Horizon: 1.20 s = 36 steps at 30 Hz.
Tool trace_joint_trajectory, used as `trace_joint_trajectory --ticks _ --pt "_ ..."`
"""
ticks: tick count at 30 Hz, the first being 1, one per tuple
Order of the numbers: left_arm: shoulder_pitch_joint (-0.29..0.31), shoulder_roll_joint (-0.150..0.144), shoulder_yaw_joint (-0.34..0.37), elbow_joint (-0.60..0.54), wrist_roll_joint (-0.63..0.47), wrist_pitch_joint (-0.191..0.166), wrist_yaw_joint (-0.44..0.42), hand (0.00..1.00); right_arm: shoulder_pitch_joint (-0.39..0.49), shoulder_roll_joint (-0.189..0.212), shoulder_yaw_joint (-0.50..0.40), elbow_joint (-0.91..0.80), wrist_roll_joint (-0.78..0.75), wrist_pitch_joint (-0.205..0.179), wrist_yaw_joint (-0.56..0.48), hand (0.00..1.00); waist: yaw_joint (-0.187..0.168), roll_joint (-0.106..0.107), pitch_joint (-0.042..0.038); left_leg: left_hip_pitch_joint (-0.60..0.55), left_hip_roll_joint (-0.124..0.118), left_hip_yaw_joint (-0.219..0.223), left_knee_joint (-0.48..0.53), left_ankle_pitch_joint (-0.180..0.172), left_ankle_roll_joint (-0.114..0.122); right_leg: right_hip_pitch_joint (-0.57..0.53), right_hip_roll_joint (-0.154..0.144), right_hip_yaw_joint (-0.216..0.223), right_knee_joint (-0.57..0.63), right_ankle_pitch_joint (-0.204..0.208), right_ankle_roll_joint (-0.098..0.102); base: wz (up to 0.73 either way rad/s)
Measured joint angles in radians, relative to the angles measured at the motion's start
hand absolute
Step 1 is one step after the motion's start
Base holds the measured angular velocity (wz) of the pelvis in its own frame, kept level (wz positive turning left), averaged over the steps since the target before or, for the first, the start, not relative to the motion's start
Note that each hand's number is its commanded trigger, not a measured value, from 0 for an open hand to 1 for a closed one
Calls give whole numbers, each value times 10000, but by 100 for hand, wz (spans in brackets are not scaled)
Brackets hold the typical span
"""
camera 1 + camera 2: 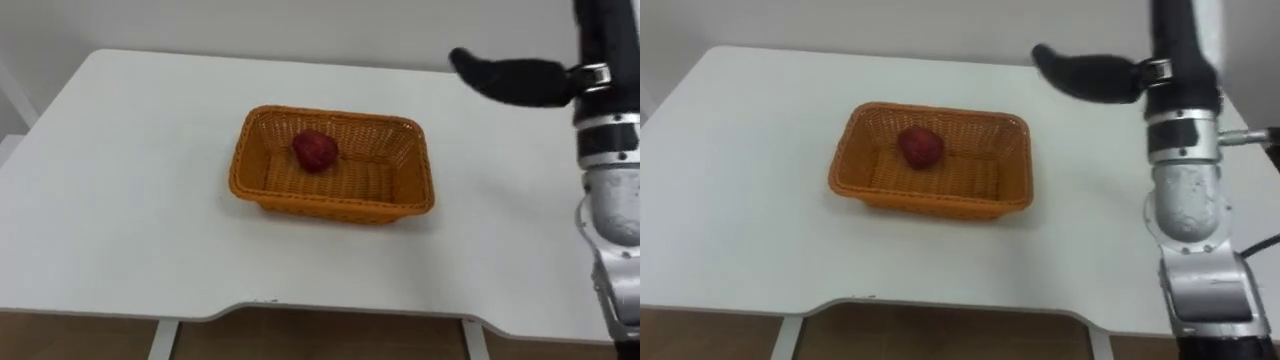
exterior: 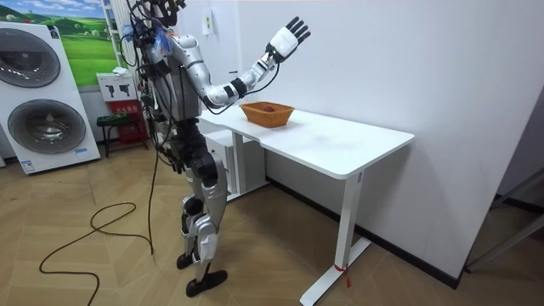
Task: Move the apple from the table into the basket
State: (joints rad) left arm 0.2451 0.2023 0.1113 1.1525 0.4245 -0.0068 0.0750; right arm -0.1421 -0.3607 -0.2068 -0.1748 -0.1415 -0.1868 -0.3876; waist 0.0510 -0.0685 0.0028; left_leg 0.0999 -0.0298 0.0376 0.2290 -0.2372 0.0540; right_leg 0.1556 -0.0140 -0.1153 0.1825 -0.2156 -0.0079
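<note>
Apple (image 1: 314, 150) lies in basket (image 1: 330, 205) on surface (image 1: 120, 200). Right hand (image 2: 289, 36) raised well apart, fingers spread, released. Room view: washers (image 2: 38, 93) behind robot.

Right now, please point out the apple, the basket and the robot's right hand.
apple (image 1: 314, 150): left eye view, middle of the fruit.
basket (image 1: 330, 206): left eye view, its front wall.
right hand (image 2: 287, 37): room view, on the raised palm.
</note>
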Motion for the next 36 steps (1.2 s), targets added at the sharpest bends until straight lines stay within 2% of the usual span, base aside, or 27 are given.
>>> trace_joint_trajectory --ticks 1,3,6,8,11,13,14,16,17,18,20,22,25,29,33,34,36 --pt "34 -2 58 -1 0 0 12 0 3 -1 -174 -5 1 -17 -270 0 -21 8 -3 6 6 34 -3 0 0 -1 3 10 1 0 0 -14" --pt "151 -5 98 0 1 0 54 0 19 -21 -725 -9 1 -82 -1297 0 -287 36 -19 4 13 90 -45 0 -1 -24 8 29 28 0 0 -7" --pt "228 -5 101 -20 -7 1 98 0 145 -73 -1361 1 90 -187 -2147 0 -520 59 -49 -28 11 48 -68 4 4 -145 4 31 41 0 0 0" --pt "324 -9 258 -95 -13 3 101 0 731 -314 -1992 114 512 -227 -3026 0 -707 27 -80 5 10 74 -88 4 4 -110 2 34 30 1 1 0" --pt "520 -42 348 -348 -4 99 258 0 1362 -309 -2599 921 816 -286 -4018 0 -988 -22 -114 -10 13 120 -77 3 4 -116 0 35 31 1 1 -3" --pt "502 -83 476 -382 -10 174 307 0 1609 -307 -2987 1901 1258 -201 -4432 0 -1053 -18 -111 -14 15 151 -83 3 5 -129 -3 99 36 4 4 -9" --pt "453 -93 598 -423 -9 246 347 0 1840 -299 -3267 2554 1563 0 -4617 0 -1091 -48 -121 -24 13 165 -83 2 7 -155 -7 103 54 4 6 0" --pt "446 -98 640 -482 -47 386 483 0 2170 -296 -3396 3405 2092 266 -4920 0 -1183 -32 -120 -43 12 169 -100 2 8 -163 -11 96 59 5 7 0" --pt "516 -99 654 -562 -90 479 496 0 2321 -286 -3396 3912 2468 394 -5053 0 -1277 -53 -91 -56 12 172 -153 2 8 -150 -7 102 59 5 7 -4" --pt "474 -104 735 -684 -104 544 499 0 2443 -285 -3396 4650 2803 390 -5170 0 -1324 -20 -95 -30 12 174 -192 2 8 -161 6 176 53 6 6 -5" --pt "493 -110 800 -754 -127 630 519 0 2543 -275 -3366 5887 3464 563 -5177 0 -1287 48 -119 2 18 248 -229 6 7 -170 25 324 52 6 5 -10" --pt "421 -139 795 -803 -209 777 526 0 2682 -205 -3223 7009 4042 740 -5097 0 -1316 127 -96 -13 13 321 -237 12 18 -200 13 330 61 7 5 -4" --pt "435 -172 824 -1216 -204 979 523 0 2868 246 -3227 8787 5071 1170 -4643 0 -1291 141 -100 -2 21 307 -303 18 21 -267 19 349 35 6 5 -1" --pt "429 -267 839 -1225 -177 1124 520 0 2887 695 -3208 11516 6186 1467 -3932 0 -1300 178 -92 -2 10 311 -291 18 22 -196 19 349 25 5 6 -1" --pt "498 -341 824 -1411 -172 1131 469 0 3059 1136 -2656 12344 6263 1899 -3134 0 -1286 211 -68 -2 16 385 -264 17 23 -231 22 414 40 6 6 -5" --pt "489 -338 814 -1417 -173 1132 465 0 3067 1143 -2442 12394 6249 1925 -3007 0 -1285 258 -40 -23 20 396 -276 15 25 -247 22 416 47 7 8 -4" --pt "420 -345 794 -1379 -133 1121 467 0 3065 1173 -1664 12824 6065 1926 -2295 0 -1219 270 -38 -5 19 386 -281 5 36 -241 21 402 43 17 15 0"
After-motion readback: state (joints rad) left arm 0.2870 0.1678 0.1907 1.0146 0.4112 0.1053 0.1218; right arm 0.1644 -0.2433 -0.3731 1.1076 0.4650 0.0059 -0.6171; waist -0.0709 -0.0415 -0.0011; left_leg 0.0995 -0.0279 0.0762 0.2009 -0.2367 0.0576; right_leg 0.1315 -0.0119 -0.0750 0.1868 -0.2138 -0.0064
